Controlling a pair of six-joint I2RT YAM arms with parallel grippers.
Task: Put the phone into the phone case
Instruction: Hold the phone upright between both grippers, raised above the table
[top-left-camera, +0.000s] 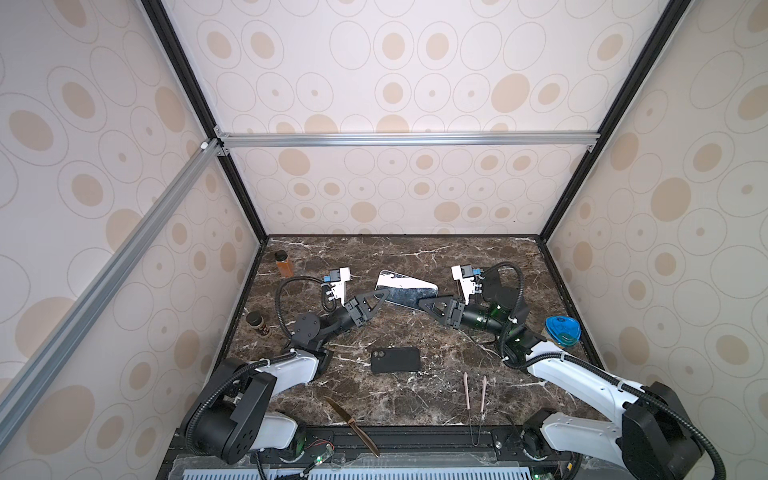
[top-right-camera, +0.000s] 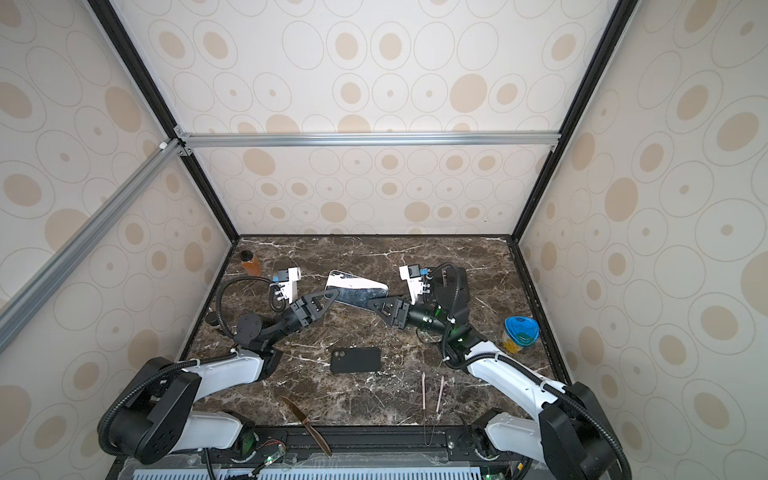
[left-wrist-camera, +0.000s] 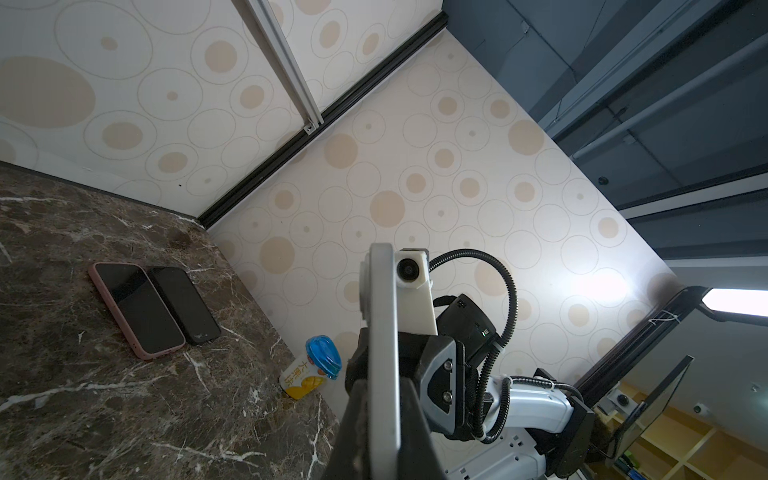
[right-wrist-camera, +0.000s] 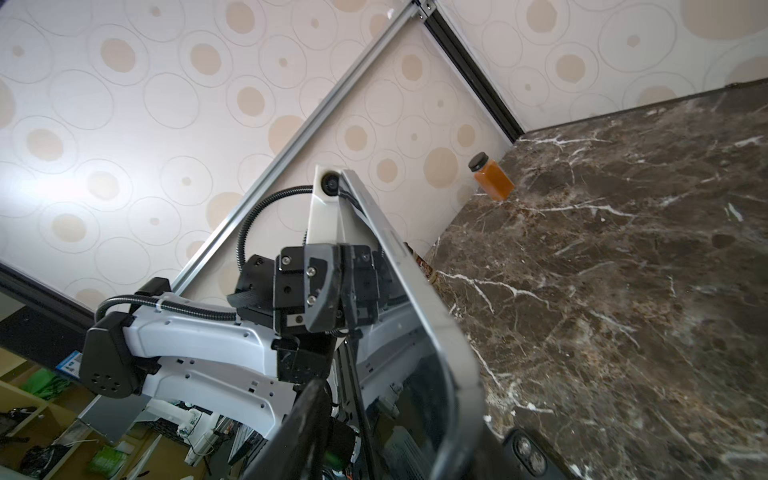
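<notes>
Worktop: dark brown marble-patterned worktop, enclosed by beige spotted panels.
Phone: silver, mirror-backed flat phone is held tilted in the air, clear of the worktop.
Case: black rectangular phone case lies flat nearer the front, well apart from the phone.
Left gripper: left gripper has its fingers pinching the phone's left end, probably to steady it for a two-handed regrip.
Right gripper: right gripper sits at the opposite end. One of its fingers lies beside the phone, but whether they clamp it cannot be told.
Arm pose: both forearms are low and reach inward, with the wrists facing each other.
</notes>
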